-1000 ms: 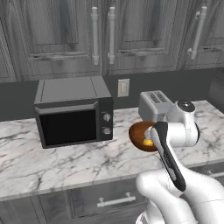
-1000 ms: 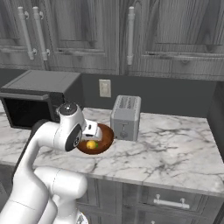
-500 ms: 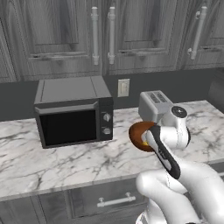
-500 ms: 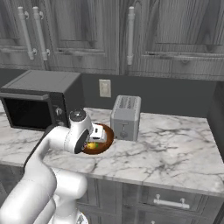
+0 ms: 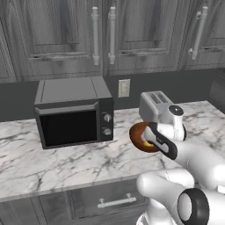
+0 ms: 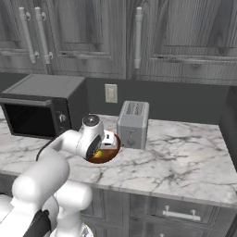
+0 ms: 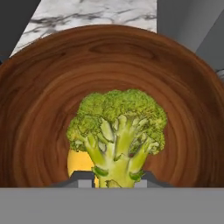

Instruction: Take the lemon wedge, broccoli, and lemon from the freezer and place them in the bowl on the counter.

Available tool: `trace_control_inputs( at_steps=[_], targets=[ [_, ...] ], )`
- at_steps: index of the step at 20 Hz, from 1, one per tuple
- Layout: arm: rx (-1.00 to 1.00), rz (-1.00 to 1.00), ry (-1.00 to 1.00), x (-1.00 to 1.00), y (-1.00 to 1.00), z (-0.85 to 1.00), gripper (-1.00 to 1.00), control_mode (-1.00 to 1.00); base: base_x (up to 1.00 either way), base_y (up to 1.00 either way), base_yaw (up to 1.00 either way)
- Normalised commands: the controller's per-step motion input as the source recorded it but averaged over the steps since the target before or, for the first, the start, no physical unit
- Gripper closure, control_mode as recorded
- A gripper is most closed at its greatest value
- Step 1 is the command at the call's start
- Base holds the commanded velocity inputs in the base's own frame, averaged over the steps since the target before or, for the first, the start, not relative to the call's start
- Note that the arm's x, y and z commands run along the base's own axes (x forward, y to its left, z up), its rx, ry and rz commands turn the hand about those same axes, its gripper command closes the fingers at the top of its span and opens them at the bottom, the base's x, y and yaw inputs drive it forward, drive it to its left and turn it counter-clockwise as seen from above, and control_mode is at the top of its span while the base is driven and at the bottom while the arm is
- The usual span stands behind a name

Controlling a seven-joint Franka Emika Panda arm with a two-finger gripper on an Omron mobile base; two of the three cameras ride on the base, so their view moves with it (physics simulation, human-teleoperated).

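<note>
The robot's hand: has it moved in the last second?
Yes. The gripper has swung toward the toaster, over the bowl, carrying the broccoli.

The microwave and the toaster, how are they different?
The microwave is black with a dark glass door; the toaster is light grey with slots on top. The microwave is far wider; the toaster is small and narrow. The bowl sits just in front of the toaster, apart from the microwave. Both stand on the counter.

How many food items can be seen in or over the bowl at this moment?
2. The broccoli sits between the gripper fingertips above the bowl; a yellow piece lies in the bowl behind it, mostly hidden. More may be hidden beneath.
</note>
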Motion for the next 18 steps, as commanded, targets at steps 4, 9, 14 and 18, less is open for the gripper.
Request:
trace_control_inputs(
  at_steps=[4, 9, 14, 18],
  targets=[
    [0.00, 0.00, 0.07, 0.10, 0.00, -0.34, 1.00, -1.00, 0.00, 0.00, 0.00],
    [0.00, 0.00, 0.00, 0.06, 0.00, -0.01, -1.00, -1.00, 0.00, 0.00, 0.00],
    [0.00, 0.00, 0.00, 0.00, 0.00, 0.00, -1.00, -1.00, 0.00, 0.00, 0.00],
    [0.00, 0.00, -0.01, -0.16, 0.00, 0.03, -1.00, -1.00, 0.00, 0.00, 0.00]
  ],
)
